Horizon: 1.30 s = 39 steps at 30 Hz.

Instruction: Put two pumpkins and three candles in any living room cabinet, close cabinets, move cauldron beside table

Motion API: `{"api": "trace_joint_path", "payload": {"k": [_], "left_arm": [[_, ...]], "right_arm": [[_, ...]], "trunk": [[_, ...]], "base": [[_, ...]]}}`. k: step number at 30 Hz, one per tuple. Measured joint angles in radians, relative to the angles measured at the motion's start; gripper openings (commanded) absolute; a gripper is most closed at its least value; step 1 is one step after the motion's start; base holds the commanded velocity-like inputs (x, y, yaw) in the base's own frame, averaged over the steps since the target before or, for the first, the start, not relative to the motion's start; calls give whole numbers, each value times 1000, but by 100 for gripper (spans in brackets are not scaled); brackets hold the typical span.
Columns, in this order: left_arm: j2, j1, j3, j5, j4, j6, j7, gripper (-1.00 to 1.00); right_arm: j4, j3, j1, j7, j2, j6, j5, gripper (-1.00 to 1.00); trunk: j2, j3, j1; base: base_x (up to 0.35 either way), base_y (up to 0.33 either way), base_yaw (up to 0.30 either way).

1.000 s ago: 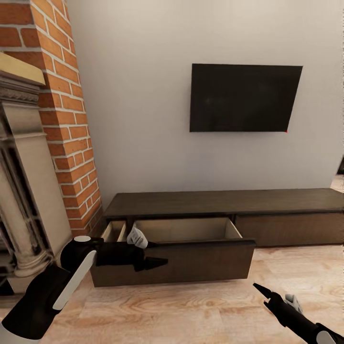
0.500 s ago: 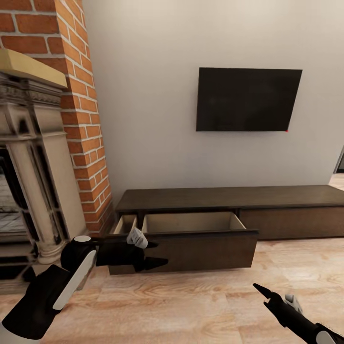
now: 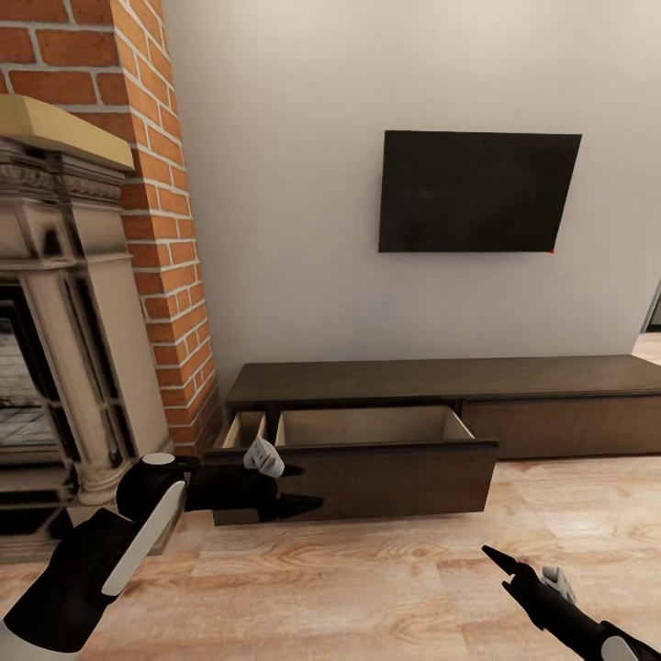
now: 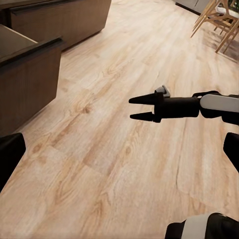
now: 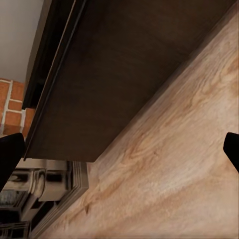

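The long, low dark brown cabinet [image 3: 441, 381] stands against the wall. Its left drawer [image 3: 395, 477] is pulled out, and the part of its pale wood inside that I can see holds nothing. My left gripper [image 3: 301, 487] hangs open and empty in front of the drawer's left end. Low at the right, over the floor, my right gripper [image 3: 500, 562] is also open and empty; the left wrist view shows it [image 4: 132, 108] with its fingers spread. The drawer front [image 5: 124, 74] is close in the right wrist view. Pumpkins, candles and cauldron are out of view.
A stone fireplace [image 3: 64, 303] and brick chimney column [image 3: 165, 229] stand left of the cabinet. A black TV [image 3: 477, 191] hangs on the wall above it. Wood floor [image 3: 367, 588] stretches in front. Pale wooden furniture legs [image 4: 219, 25] stand farther off.
The whole view has shifted, so more of the fireplace shows and the cabinet looks slightly farther away. Both arms keep their pose, and the drawer stays open.
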Motion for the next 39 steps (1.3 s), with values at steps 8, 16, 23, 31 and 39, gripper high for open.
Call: {"api": "trace_joint_path", "payload": {"k": [8, 16, 23, 31, 39], "left_arm": [[1, 0, 1, 0, 0, 1, 0, 100], [1, 0, 1, 0, 0, 2, 1, 100], [1, 0, 1, 0, 0, 1, 0, 100], [-2, 0, 1, 0, 0, 3, 1, 100], [-4, 0, 1, 0, 0, 8, 1, 100]], "right_arm": [[-1, 4, 0, -23, 10, 0, 0, 100], [1, 4, 0, -25, 13, -49, 0, 100], [1, 2, 0, -29, 10, -54, -1, 100], [0, 3, 0, -32, 11, -50, 0, 100], [-1, 6, 0, -80, 19, -54, -1, 100]], "trunk": [[0, 0, 0], [0, 3, 0], [0, 7, 0], [0, 9, 0], [0, 9, 0]], "base": [[0, 75, 1], [2, 266, 175], [94, 240, 269], [-16, 39, 286], [-229, 77, 290]]}}
